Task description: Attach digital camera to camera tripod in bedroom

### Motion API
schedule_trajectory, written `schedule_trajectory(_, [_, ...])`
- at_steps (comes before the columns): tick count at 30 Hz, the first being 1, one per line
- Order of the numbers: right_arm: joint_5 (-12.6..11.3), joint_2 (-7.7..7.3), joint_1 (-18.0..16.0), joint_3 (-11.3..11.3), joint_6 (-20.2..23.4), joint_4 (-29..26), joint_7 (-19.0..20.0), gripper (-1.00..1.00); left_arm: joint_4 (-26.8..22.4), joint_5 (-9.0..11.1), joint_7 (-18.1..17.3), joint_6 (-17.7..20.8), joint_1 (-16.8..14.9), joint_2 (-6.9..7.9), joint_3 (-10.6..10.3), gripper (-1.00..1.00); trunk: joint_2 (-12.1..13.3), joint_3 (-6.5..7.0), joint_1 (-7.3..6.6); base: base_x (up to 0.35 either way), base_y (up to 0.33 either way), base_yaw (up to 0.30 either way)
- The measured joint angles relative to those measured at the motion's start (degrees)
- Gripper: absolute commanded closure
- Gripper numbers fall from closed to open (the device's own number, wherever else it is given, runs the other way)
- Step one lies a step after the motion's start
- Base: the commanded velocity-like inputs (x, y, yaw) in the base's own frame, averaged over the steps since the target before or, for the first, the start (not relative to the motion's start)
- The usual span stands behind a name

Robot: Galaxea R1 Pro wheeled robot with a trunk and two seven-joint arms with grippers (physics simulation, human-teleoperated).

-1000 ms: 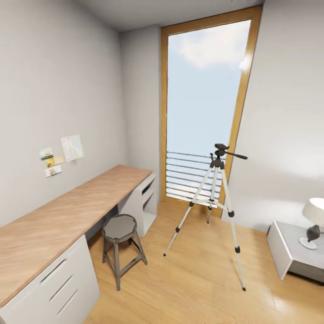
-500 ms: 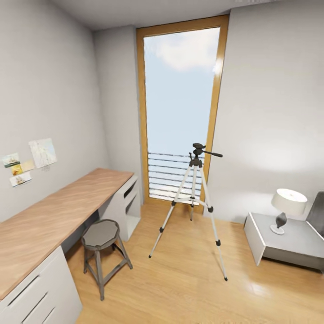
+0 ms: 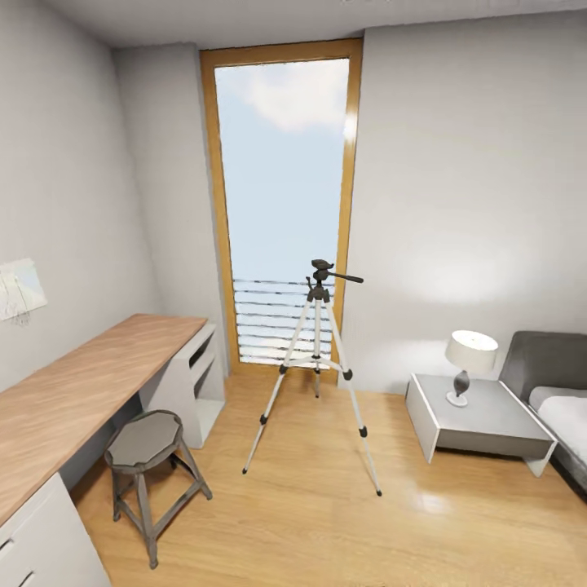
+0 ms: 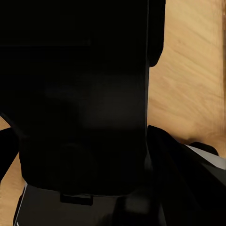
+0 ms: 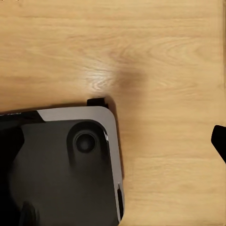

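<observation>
Tripod: one tall camera tripod [image 3: 316, 367] with three thin silver-white legs, black feet and a black head with a side handle, standing on the light wood floor [image 3: 326, 522] before the tall wood-framed window [image 3: 281, 204].
Camera: one dark block, perhaps the digital camera [image 4: 75, 94], sits right against the left wrist lens; too dark to be sure.
Left gripper: cannot tell how far open, nor whether it has hold of that block.
Right gripper: one dark fingertip [image 5: 219, 141] shows at the frame edge over the floor beside the robot's grey-and-black base [image 5: 61, 160]; its opening cannot be told.
Risk, legs: the spread legs reach well out; driving in close could clip a foot and topple or skew the tripod.
Risk, stool: one short grey octagonal-seat stool [image 3: 147, 456] stands near the wood-topped white desk [image 3: 90, 391], narrowing that side.
Risk, handle: the side handle juts toward the wall; an arm reaching for the head might catch it.
Risk, table: one grey bedside table [image 3: 481, 424] with one white-shaded lamp [image 3: 469, 363] bounds the other side.
</observation>
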Motion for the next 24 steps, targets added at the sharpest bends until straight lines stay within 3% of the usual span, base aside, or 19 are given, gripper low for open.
schedule_trajectory(7, [0.0, 0.0, 0.0, 0.0, 0.0, 0.0, 0.0, -1.0, 0.0, -0.1, -0.1, 0.1, 0.0, -0.09, 0.0, 1.0, 0.0, 0.14, -0.02, 0.174, 0.0, -0.257])
schedule_trajectory(24, [1.6, -0.07, 0.0, 0.4, 0.4, 0.0, 0.3, -1.0, 0.0, -0.1, -0.1, 0.3, 0.0, -0.18, 0.0, 1.0, 0.0, 0.16, -0.03, 0.317, 0.0, -0.021])
